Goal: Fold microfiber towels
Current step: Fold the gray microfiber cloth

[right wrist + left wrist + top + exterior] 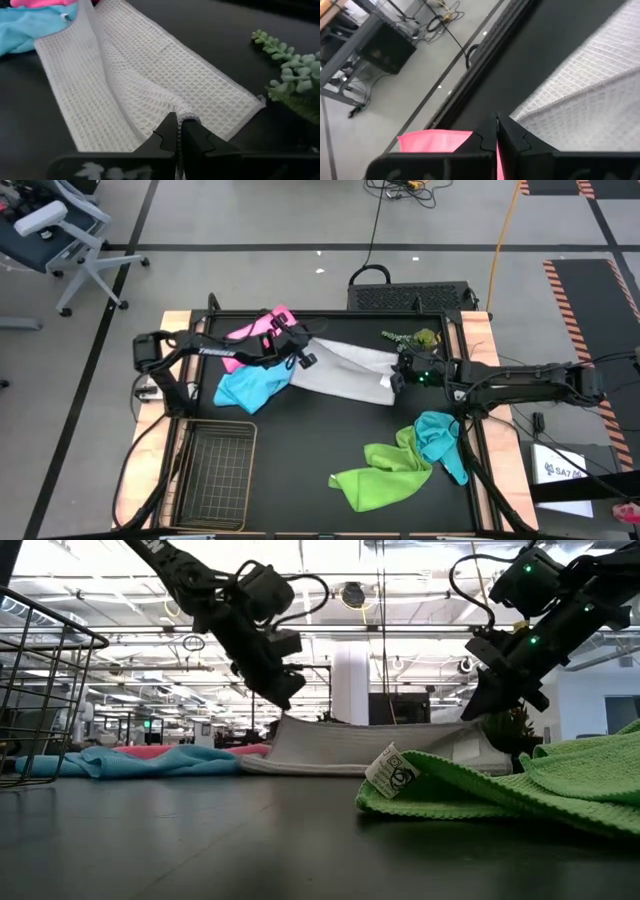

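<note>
Grey-white waffle towel (150,85) hangs limp and light; my left hand (298,352) and right hand (398,377) pinch its opposite edges.

In your high view, one towel (345,370) lies at centre, two more (255,360) to its left, two more (405,465) at lower right, the basket (215,470) at lower left, the plant (415,337) at upper right.

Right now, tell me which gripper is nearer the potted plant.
Right. The right gripper sits just beside the plant, shut on the grey-white towel's edge. The left gripper is across that towel, near the pink towel.
</note>
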